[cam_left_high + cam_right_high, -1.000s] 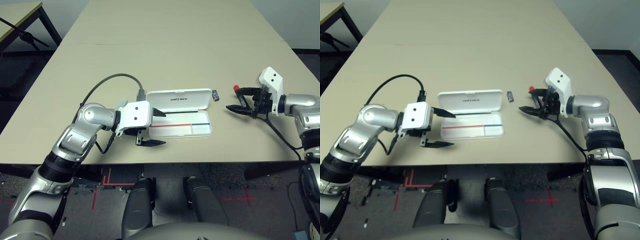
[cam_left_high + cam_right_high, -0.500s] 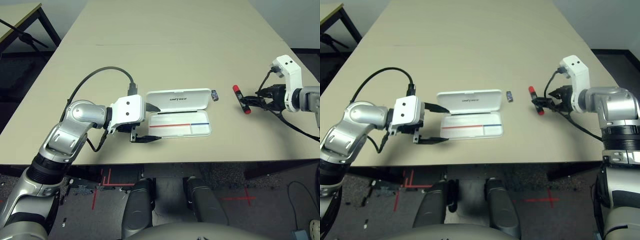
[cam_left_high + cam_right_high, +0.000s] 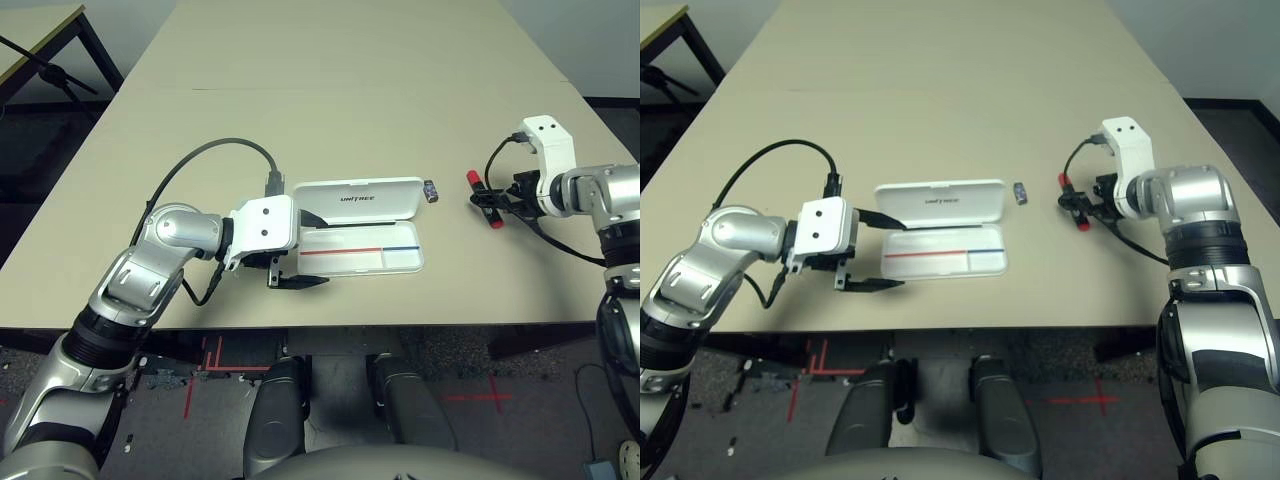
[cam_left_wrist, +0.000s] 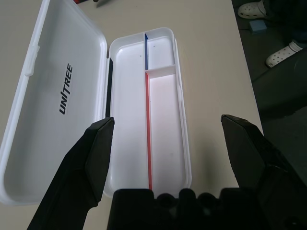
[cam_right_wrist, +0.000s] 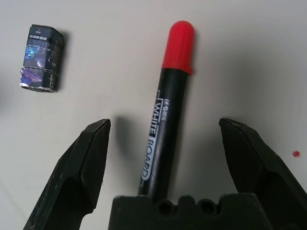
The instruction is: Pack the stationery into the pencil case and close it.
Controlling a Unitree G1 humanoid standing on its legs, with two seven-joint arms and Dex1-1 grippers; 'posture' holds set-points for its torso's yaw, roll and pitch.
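— Beige desk (image 3: 330, 90), long and pale, with dark floor around it. What sits on it?

— A white pencil case (image 3: 360, 226) lies open near the desk's front edge. Its lid, lettered "unitree", is folded back flat on the far side of the tray, and a thin red-and-blue line runs along the tray's divider. The tray holds nothing.

— Where is the left gripper (image 3: 300, 252) relative to the case?

— At the case's left end, pointing along it. Its jaws are spread wide and hold nothing. One finger reaches over the left end of the case near the hinge; the other lies off the case's near-left corner. In the left wrist view the two black fingers (image 4: 93, 163) frame the end of the tray.

— And the stationery?

— A tiny dark block (image 3: 431, 190) with a printed wrapper rests on the desk just beside the lid's right end. Further right of the case lies a marker (image 3: 482, 197), with a black body and a red cap; its cap points away from the desk's front edge.

— The right gripper (image 5: 163, 158)?

— It is at the marker, right of the case. Its jaws stand wide apart, one finger on each side of the marker's black body, neither touching it. The marker lies flat on the desk between them, and the block sits apart, beyond one finger.
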